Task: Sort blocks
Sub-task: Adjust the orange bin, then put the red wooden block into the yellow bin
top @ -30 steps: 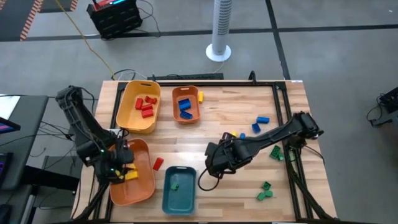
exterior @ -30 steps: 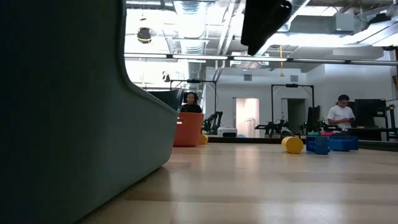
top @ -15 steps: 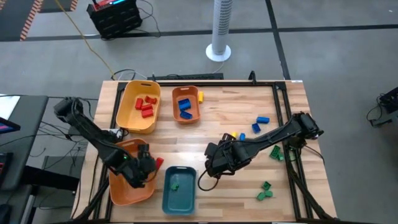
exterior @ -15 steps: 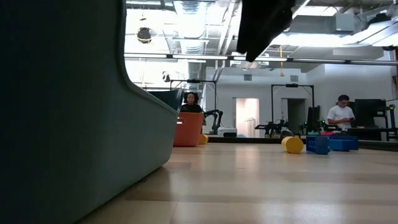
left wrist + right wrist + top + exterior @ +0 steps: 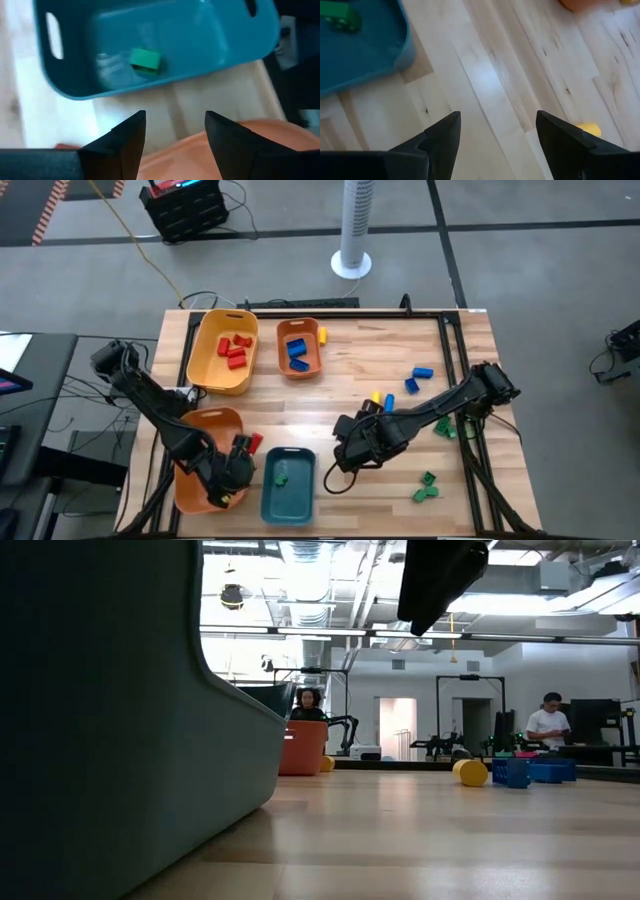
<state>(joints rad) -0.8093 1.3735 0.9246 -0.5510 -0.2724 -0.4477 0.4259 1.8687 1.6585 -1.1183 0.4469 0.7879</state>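
My left gripper [image 5: 238,468] is open and empty over the right rim of the big orange tray [image 5: 205,430], next to the teal tray [image 5: 288,500]. In the left wrist view its fingers [image 5: 172,135] stand above the orange rim [image 5: 240,145], facing the teal tray [image 5: 200,35], where one green block [image 5: 145,59] lies. My right gripper [image 5: 345,452] is open and empty above bare wood, right of the teal tray [image 5: 355,50]. A red block [image 5: 254,443] lies on the table between the orange and teal trays.
Red blocks [image 5: 235,350] lie in the yellow tray, blue ones [image 5: 297,352] in the small orange tray, with a yellow one [image 5: 322,335] beside it. Blue [image 5: 418,377], yellow [image 5: 376,397] and green blocks [image 5: 427,486] lie loose on the right. People stand in the room behind.
My left gripper has swung from the orange tray's left side toward the table's right and near edges, ending at the tray's right rim by the teal tray. My right gripper has barely moved.
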